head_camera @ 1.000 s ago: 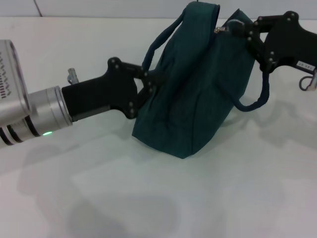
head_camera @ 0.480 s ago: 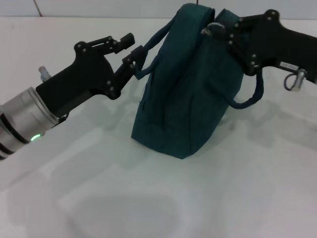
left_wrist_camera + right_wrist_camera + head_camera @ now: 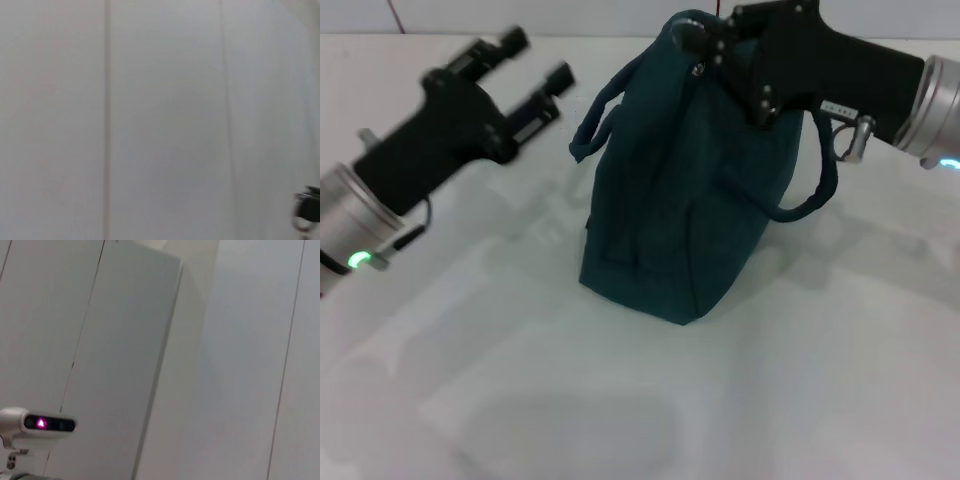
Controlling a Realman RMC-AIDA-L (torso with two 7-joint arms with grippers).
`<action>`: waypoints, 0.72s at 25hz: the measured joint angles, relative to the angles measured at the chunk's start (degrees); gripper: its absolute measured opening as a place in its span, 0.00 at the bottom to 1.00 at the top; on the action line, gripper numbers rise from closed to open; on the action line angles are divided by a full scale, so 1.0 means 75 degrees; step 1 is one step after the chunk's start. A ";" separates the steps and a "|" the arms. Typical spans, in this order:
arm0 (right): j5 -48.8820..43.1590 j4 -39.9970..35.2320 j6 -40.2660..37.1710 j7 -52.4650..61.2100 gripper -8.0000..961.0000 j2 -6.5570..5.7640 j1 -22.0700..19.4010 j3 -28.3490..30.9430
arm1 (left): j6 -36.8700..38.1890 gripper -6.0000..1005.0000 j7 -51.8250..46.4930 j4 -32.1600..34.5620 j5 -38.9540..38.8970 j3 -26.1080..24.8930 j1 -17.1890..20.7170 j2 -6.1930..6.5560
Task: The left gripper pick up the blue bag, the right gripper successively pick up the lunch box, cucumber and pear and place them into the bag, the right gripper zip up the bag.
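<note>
While the bag [image 3: 690, 190] stands upright on the white table [image 3: 800, 400], the left gripper [image 3: 538, 72] has let go of it: a second ago its jaws were pressed against the bag's near side by the loop handle, half a second ago they were pulling off the handle, and now they stand apart, empty, well clear of the fabric and raised away from it. That handle [image 3: 600, 115] hangs free between those open jaws and the bag's body.

The right gripper [image 3: 705, 40] has meanwhile shifted slightly together with the bag's top edge. Earlier it sat at the far end of the zipper line; now it is only a little further left, with the silver pull [image 3: 701, 68] just below its jaws. The jaws appear closed on the top seam or the pull, though which of the two cannot be made out. The second handle [image 3: 820, 170] loops down beneath its forearm.

No lunch box, cucumber or pear shows outside the bag, so they are presumably inside it. How far the zipper has closed cannot be made out, but the left arm's release fits a task in its last stage. Both wrist views show mostly pale wall panels, not the bag.
</note>
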 joint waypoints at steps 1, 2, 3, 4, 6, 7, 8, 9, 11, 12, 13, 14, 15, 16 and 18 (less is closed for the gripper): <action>0.0101 0.0016 0.0003 -0.0008 0.03 0.0000 0.0000 -0.0029 | -0.0002 0.58 -0.0169 0.0001 -0.0007 -0.0162 0.0000 0.0044; 0.0310 0.0066 0.0010 -0.0032 0.03 -0.0001 0.0006 -0.0100 | -0.0016 0.61 -0.0368 0.0001 -0.0010 -0.0342 -0.0001 0.0095; 0.0558 0.0157 0.0018 -0.0080 0.03 -0.0001 0.0024 -0.0195 | -0.0042 0.65 -0.0589 0.0002 0.0002 -0.0479 -0.0012 0.0162; 0.0820 0.0274 0.0014 -0.0153 0.03 -0.0002 0.0068 -0.0293 | -0.0065 0.69 -0.0764 0.0003 0.0024 -0.0572 -0.0025 0.0222; 0.1405 0.0558 -0.0025 -0.0380 0.03 -0.0002 0.0188 -0.0560 | -0.0087 0.77 -0.1145 0.0001 0.0131 -0.0645 -0.0063 0.0374; 0.1665 0.0665 -0.0039 -0.0515 0.03 -0.0002 0.0244 -0.0684 | -0.0089 0.81 -0.1289 -0.0001 0.0213 -0.0641 -0.0076 0.0434; 0.1892 0.0748 -0.0044 -0.0653 0.03 -0.0003 0.0307 -0.0809 | -0.0091 0.84 -0.1439 -0.0001 0.0308 -0.0635 -0.0100 0.0477; 0.2007 0.0781 -0.0018 -0.0745 0.03 -0.0002 0.0344 -0.0891 | -0.0098 0.85 -0.1603 0.0002 0.0425 -0.0634 -0.0129 0.0511; 0.2089 0.0781 0.0067 -0.0821 0.03 -0.0002 0.0400 -0.0955 | -0.0116 0.86 -0.1862 0.0004 0.0620 -0.0634 -0.0191 0.0522; 0.2092 0.0780 0.0092 -0.0822 0.03 -0.0002 0.0424 -0.0957 | -0.0123 0.86 -0.1990 0.0006 0.0702 -0.0634 -0.0221 0.0524; 0.2102 0.0776 0.0147 -0.0823 0.03 -0.0002 0.0465 -0.0957 | -0.0123 0.86 -0.2097 0.0007 0.0794 -0.0629 -0.0255 0.0525; 0.2107 0.0782 0.0212 -0.0829 0.03 -0.0002 0.0500 -0.0953 | -0.0105 0.87 -0.2205 0.0019 0.0894 -0.0626 -0.0290 0.0527; 0.2114 0.0810 0.0271 -0.0839 0.03 -0.0002 0.0520 -0.0944 | -0.0075 0.87 -0.2325 0.0039 0.1013 -0.0625 -0.0322 0.0527; 0.2117 0.0831 0.0302 -0.0842 0.03 -0.0002 0.0526 -0.0939 | -0.0017 0.87 -0.2518 0.0106 0.1260 -0.0623 -0.0357 0.0529; 0.2176 0.0977 0.0324 -0.0877 0.03 -0.0002 0.0555 -0.0931 | 0.0100 0.88 -0.2855 0.0318 0.1667 -0.0624 -0.0386 0.0531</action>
